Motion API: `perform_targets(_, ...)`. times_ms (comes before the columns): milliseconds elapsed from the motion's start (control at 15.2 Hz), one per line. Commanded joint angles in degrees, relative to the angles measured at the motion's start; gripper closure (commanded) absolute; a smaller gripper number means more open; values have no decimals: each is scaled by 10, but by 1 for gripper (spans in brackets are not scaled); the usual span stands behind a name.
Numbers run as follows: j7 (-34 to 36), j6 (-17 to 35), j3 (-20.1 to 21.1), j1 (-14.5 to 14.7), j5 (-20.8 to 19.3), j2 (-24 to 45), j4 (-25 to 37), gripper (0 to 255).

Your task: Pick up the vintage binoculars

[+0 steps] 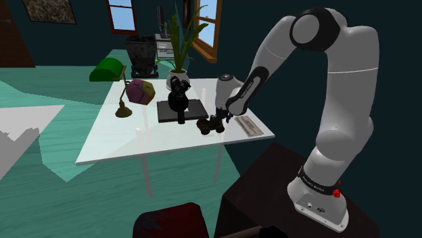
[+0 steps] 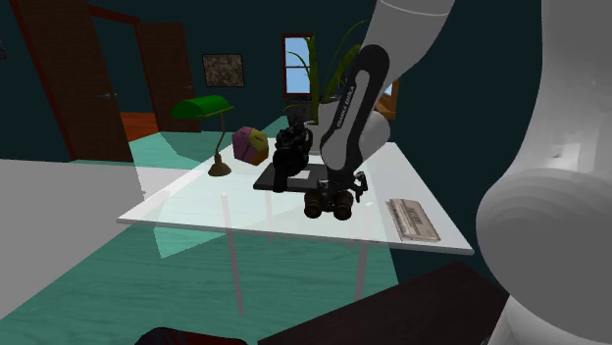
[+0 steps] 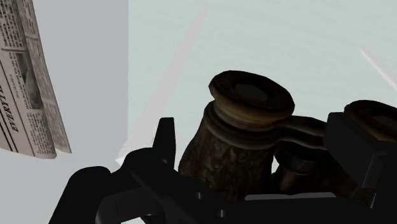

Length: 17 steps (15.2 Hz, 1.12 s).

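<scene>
The vintage binoculars (image 1: 211, 125) are dark brown and lie on the glass table (image 1: 128, 145), near its edge on the stand's side. In the second exterior view the binoculars (image 2: 331, 204) sit directly under the hand. My black gripper (image 1: 218, 120) (image 2: 340, 189) is down over them. In the wrist view the gripper (image 3: 251, 149) is open. One barrel of the binoculars (image 3: 245, 137) sits between the fingers, with a small gap showing on each side. The other barrel is partly hidden behind one finger (image 3: 353, 143).
A folded newspaper (image 1: 249, 126) (image 3: 32, 83) lies close beside the binoculars. Farther back stand a black microscope-like object on a dark slab (image 1: 180, 101), a purple and yellow polyhedron (image 1: 141, 90), a green desk lamp (image 1: 108, 69) and a potted plant (image 1: 179, 47).
</scene>
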Motion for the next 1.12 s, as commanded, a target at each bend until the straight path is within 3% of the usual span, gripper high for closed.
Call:
perform_targets(0, 12, 12, -8, 5, -12, 17, 6, 0)
perform_targets(396, 36, 38, -26, 18, -33, 54, 16, 0)
perform_targets(462, 36, 39, -26, 17, -34, 54, 16, 255)
perform_targets(1056, 36, 38, -26, 18, -33, 54, 17, 255)
